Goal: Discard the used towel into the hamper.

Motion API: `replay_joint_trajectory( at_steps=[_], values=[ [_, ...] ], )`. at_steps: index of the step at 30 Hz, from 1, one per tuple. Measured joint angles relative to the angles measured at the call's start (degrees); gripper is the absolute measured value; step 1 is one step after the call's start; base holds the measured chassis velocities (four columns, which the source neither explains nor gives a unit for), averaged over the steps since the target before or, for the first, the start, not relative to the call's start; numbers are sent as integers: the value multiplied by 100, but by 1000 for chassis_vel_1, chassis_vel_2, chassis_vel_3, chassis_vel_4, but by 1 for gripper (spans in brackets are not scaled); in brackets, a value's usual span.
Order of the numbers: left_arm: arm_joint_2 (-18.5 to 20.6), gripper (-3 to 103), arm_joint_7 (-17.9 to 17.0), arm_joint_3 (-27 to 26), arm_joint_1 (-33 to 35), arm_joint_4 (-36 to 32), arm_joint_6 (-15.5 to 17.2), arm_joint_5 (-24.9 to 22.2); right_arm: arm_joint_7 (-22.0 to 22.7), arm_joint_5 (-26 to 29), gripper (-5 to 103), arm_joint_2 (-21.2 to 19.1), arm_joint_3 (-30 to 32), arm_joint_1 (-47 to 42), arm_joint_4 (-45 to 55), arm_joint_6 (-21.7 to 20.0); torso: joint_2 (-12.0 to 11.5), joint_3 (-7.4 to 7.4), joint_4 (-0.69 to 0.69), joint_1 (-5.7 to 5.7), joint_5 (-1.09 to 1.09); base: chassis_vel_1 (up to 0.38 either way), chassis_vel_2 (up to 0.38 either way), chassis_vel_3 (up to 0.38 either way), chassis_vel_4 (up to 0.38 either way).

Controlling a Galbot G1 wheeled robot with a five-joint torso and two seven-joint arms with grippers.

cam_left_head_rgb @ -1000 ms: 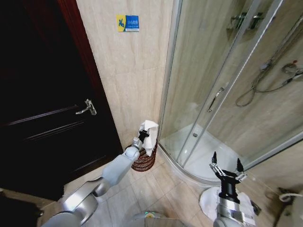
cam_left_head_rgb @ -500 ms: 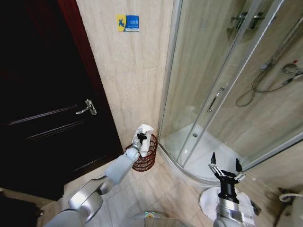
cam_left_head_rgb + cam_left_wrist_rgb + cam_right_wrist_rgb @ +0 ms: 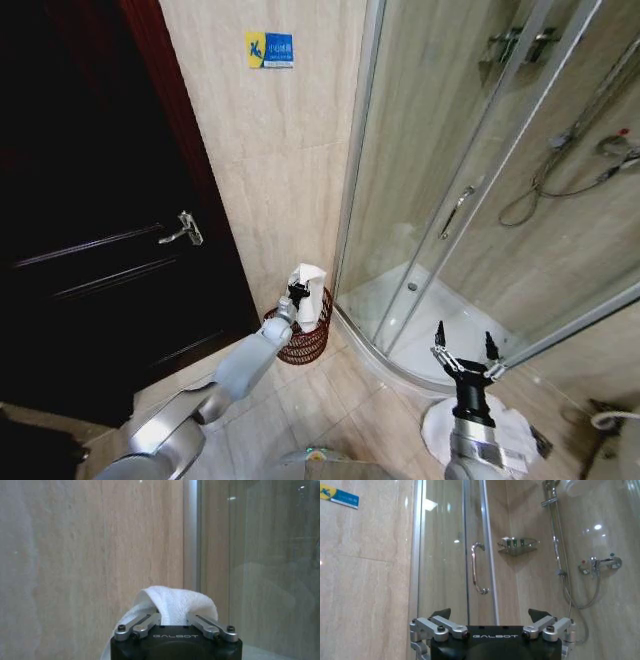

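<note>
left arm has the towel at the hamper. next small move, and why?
Probably open the left gripper and release. It is shut on the white towel, which hangs right above the hamper, so it should fall in. The right gripper sits open by the shower.

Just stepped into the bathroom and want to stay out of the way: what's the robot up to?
Its left hand is shut on a white towel, holding it over the hamper in the corner between door and shower. The towel's lower end hangs at the rim. The right hand waits open by the shower.
</note>
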Motion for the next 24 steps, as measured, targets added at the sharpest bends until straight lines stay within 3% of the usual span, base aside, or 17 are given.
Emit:
replay_joint_trajectory(
  at_steps=[4,9,24],
  values=[
    [30,8,93,17,55,-83,6,42,-24,-21,100,-2,-16,-20,-27,66,-1,1,0,3,-1,-173,185,185,-190],
    [153,8,314,136,157,-50,59,423,-281,-65,100,58,-122,-161,-148,244,-3,3,1,10,0,-194,170,168,-168],
    [198,8,534,1142,-42,1134,34,1080,-639,-96,100,192,-265,-271,-382,482,0,0,1,-1,0,18,4,-28,5]
  ],
)
